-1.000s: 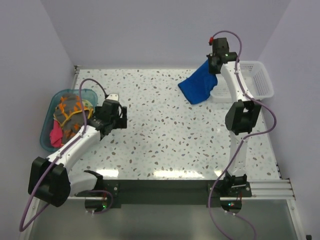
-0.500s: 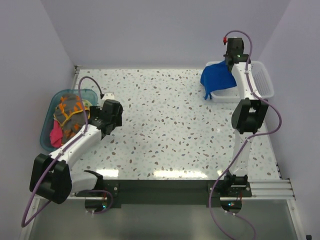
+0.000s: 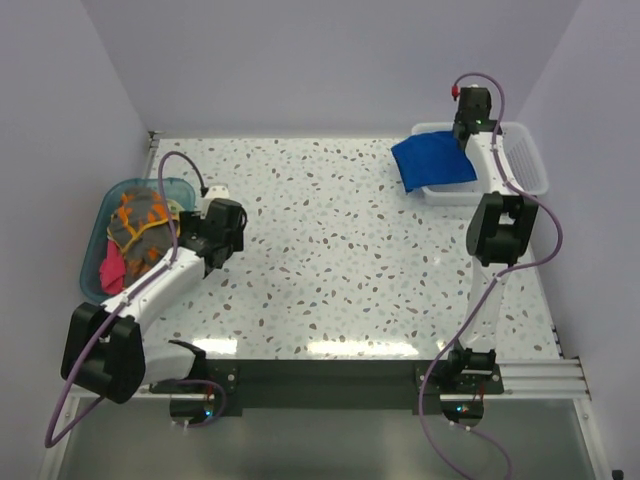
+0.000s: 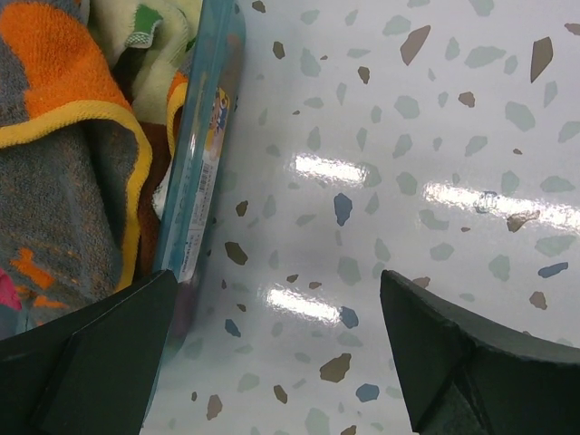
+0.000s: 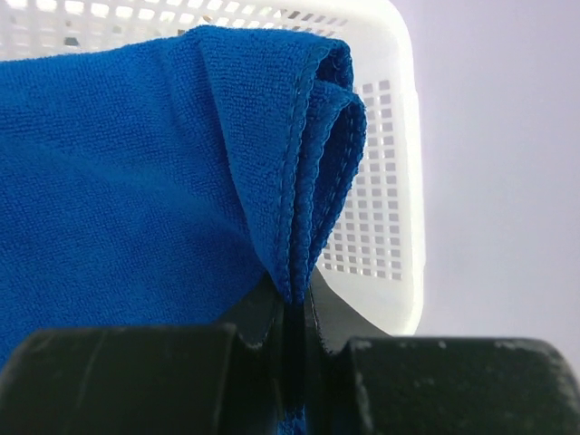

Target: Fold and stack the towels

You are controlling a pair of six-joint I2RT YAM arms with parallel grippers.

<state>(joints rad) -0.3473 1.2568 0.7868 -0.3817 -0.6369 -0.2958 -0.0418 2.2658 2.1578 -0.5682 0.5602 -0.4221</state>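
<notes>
My right gripper (image 3: 467,128) is shut on the folded royal blue towel (image 3: 431,161) and holds it over the left end of the white mesh basket (image 3: 525,160). In the right wrist view the towel's edges (image 5: 308,181) are pinched between the fingers (image 5: 340,313), with the basket (image 5: 385,208) behind. My left gripper (image 3: 222,215) is open and empty, low over the table beside the teal tub (image 3: 98,278). The tub holds the orange and grey towel (image 3: 140,222), a yellow-green one (image 3: 176,210) and a pink one (image 3: 112,270). The left wrist view shows the orange and grey towel (image 4: 63,154).
The tub's wall (image 4: 195,190) lies at the tip of my left gripper's (image 4: 276,353) left finger. The speckled table (image 3: 330,260) spreads between the tub and the basket. Pale lavender walls close the back and sides.
My right arm has carried the blue towel from the back middle of the table rightward and over the basket's left end. My left gripper has shifted slightly left toward the tub.
</notes>
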